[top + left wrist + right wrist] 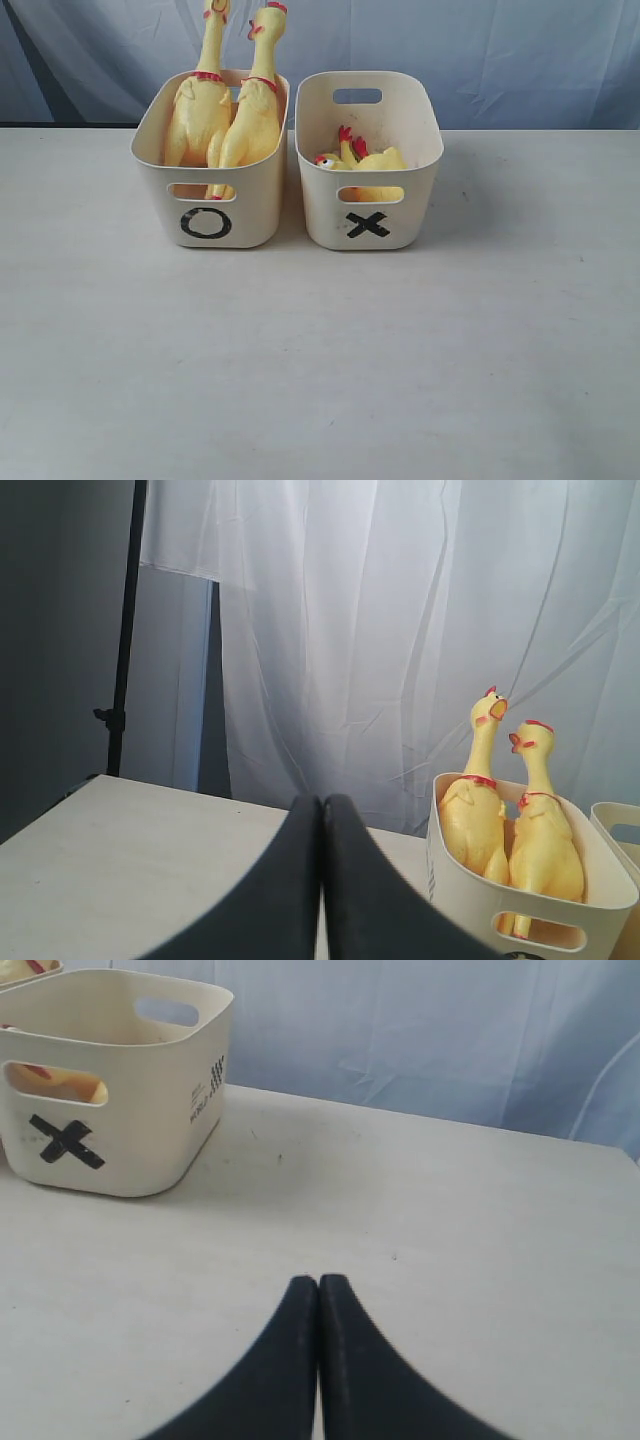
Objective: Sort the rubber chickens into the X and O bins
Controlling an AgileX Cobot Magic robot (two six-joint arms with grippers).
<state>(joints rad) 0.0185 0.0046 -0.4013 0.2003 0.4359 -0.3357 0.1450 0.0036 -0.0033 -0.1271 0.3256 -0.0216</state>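
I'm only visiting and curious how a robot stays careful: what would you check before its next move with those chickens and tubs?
1. Two long chickens in the O tub: standing inside, necks above the rim. Ok.
2. A small chicken in the X tub: lying inside. Ok.
3. Number of chickens in the X tub: cannot tell.
4. Chickens left on the table: none in any view. Ok.
5. Left gripper: shut, holding nothing. Ok.
6. Right gripper: shut, holding nothing, above bare table. Ok.
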